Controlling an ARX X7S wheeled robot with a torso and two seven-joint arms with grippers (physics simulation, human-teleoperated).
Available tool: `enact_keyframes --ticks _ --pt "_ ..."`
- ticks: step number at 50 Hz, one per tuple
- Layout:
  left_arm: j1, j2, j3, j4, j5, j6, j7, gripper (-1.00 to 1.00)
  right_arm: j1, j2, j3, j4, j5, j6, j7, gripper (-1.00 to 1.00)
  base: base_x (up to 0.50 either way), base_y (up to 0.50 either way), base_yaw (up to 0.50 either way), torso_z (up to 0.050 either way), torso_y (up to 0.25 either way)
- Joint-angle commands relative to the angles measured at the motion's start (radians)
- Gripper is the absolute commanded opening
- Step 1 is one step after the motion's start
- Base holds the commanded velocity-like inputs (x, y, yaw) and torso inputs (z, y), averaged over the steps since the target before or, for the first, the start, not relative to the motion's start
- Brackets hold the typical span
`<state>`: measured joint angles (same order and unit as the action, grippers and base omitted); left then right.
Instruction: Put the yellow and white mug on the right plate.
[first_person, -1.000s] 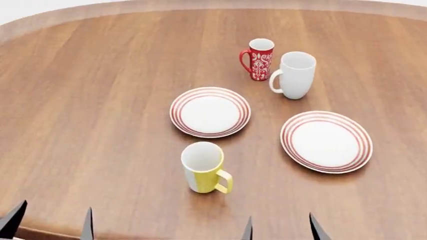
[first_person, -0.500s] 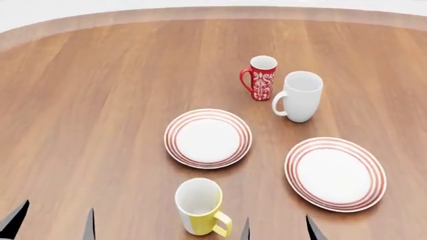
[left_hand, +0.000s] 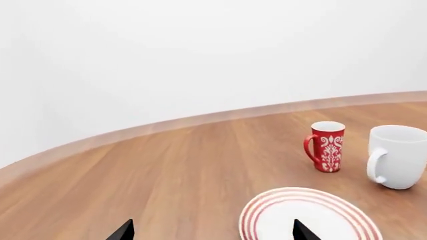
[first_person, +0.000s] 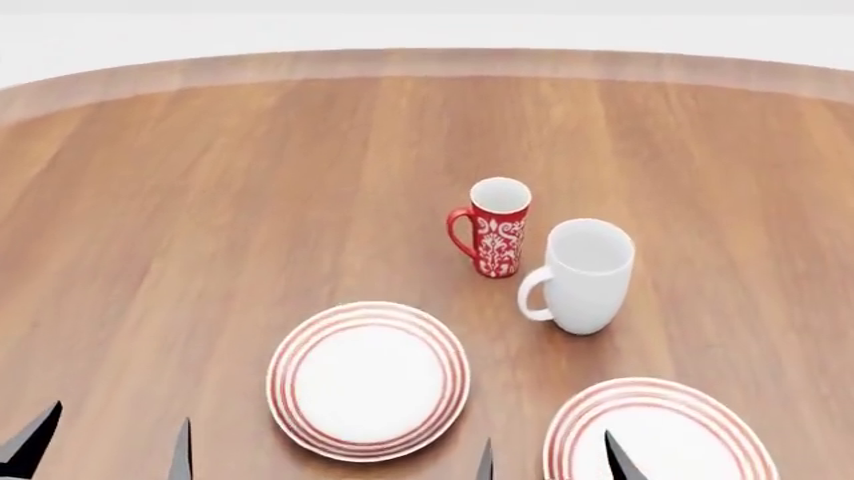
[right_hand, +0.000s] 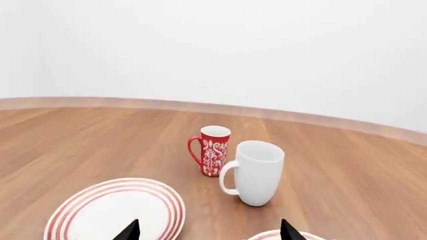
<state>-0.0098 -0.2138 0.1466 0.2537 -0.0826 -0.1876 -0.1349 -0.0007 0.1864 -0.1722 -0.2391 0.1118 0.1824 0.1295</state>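
Note:
The yellow and white mug is out of view in all current frames. The right plate (first_person: 663, 432), white with red rings, lies at the bottom right of the head view, partly cut off by the edge. A sliver of it shows in the right wrist view (right_hand: 267, 237). My right gripper (first_person: 551, 463) is open and empty, its tips over the near left part of that plate. My left gripper (first_person: 104, 455) is open and empty at the bottom left, left of the other plate. Only the fingertips show in the left wrist view (left_hand: 212, 234) and the right wrist view (right_hand: 207, 234).
The look-alike left plate (first_person: 368, 380) lies near the front, also seen in both wrist views (left_hand: 308, 219) (right_hand: 115, 211). A slim red-and-white patterned mug (first_person: 495, 227) and a taller white mug (first_person: 581, 277) stand behind the plates. The round wooden table (first_person: 200, 200) curves away at the back.
The head view has swung upward, so everything slid down the frame. The yellow and white mug dropped out of the bottom edge. Both grippers keep their places, open.

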Motion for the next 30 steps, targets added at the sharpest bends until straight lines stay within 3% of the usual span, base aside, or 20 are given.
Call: enact_keyframes --ticks 1,13,30 --pt "0.002 -0.006 0.007 0.001 -0.005 0.002 -0.005 1.0 -0.001 0.008 -0.014 0.005 -0.003 -0.007 0.004 1.0 0.5 -0.14 0.0 0.0 0.0" --pt "0.001 -0.012 0.012 0.002 -0.011 0.002 -0.01 1.0 0.0 0.016 -0.025 0.008 -0.003 -0.016 0.006 1.0 0.5 -0.14 0.0 0.0 0.001" --pt "-0.002 -0.021 0.021 -0.002 -0.017 -0.001 -0.018 1.0 0.043 0.111 -0.053 -0.065 0.013 0.073 -0.073 1.0 0.0 0.0 0.0 0.0 0.0"
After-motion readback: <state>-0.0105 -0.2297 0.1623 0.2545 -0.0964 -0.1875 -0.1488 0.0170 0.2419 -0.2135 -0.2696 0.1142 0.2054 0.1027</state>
